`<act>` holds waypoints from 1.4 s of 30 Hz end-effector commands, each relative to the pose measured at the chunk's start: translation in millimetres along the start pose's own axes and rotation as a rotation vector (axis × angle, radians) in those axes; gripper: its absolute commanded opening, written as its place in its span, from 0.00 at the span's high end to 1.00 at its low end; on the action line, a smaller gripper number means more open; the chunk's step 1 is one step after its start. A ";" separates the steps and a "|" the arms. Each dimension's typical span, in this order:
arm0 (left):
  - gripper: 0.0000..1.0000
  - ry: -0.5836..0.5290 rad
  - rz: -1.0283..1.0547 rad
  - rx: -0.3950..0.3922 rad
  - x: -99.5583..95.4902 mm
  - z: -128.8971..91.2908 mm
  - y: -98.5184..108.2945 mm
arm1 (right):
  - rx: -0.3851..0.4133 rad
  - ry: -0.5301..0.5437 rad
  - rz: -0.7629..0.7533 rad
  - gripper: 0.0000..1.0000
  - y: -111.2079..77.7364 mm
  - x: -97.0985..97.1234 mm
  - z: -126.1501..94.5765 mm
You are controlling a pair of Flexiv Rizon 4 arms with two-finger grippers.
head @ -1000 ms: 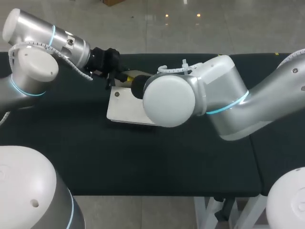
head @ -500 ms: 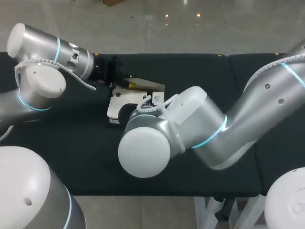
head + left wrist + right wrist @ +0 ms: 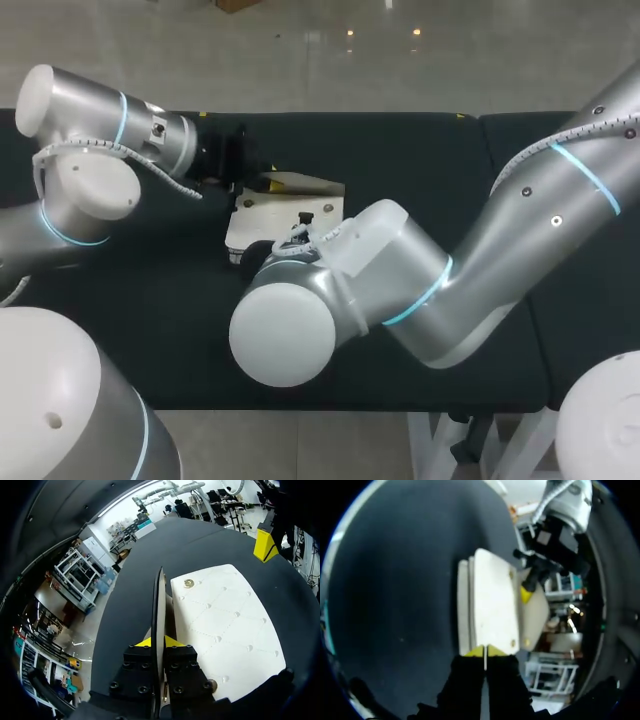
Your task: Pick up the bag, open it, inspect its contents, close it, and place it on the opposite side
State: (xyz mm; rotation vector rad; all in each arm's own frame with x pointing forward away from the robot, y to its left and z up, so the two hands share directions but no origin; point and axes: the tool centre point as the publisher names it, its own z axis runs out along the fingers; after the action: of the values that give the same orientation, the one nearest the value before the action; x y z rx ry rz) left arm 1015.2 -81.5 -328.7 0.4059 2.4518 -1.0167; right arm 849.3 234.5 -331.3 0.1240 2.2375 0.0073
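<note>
since a second ago the right arm has swung its elbow toward the near edge of the dark cloth-covered surface (image 3: 440,160). this uncovers the white quilted rectangular bag (image 3: 285,212). the bag's flap (image 3: 305,184) was already up, showing a tan inner face.

the bag lies flat, left of the surface's middle and toward the far edge. the step in hand appears to be opening, nearly done, with inspection to follow.

the left hand (image 3: 157,642) is clamped on the flap's free edge, which is seen edge-on as a thin dark line between its yellow tips. the bag's body lies just beside it.

the right hand (image 3: 484,651) has its fingers drawn together with nothing clearly between them. its tips sit at the bag's end, across the bag from the left hand; whether they touch cannot be told.

the next move likely calls for holding the flap raised and steady while the interior is viewed. the body should also be kept from sliding or lifting with the flap.
</note>
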 end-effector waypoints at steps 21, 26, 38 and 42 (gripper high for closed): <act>1.00 0.045 0.042 0.014 3.9 3.7 1.5 | -0.038 -0.028 -0.007 0.63 -15.4 9.4 45.3; 1.00 0.054 0.042 0.014 4.7 6.2 1.6 | -0.037 -0.025 -0.004 0.62 -14.9 11.7 50.8; 1.00 0.064 0.035 0.020 7.5 9.2 3.4 | -0.021 -0.047 0.037 0.89 -14.8 5.7 54.2; 1.00 0.065 0.033 0.021 9.5 9.6 3.8 | -0.015 -0.044 0.044 1.00 -14.1 7.3 57.1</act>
State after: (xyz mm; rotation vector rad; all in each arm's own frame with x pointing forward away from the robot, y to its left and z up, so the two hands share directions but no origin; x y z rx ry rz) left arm 1011.0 -85.1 -340.7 0.4903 2.4898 -1.0242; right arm 887.2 214.6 -369.8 0.1559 2.1953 0.0539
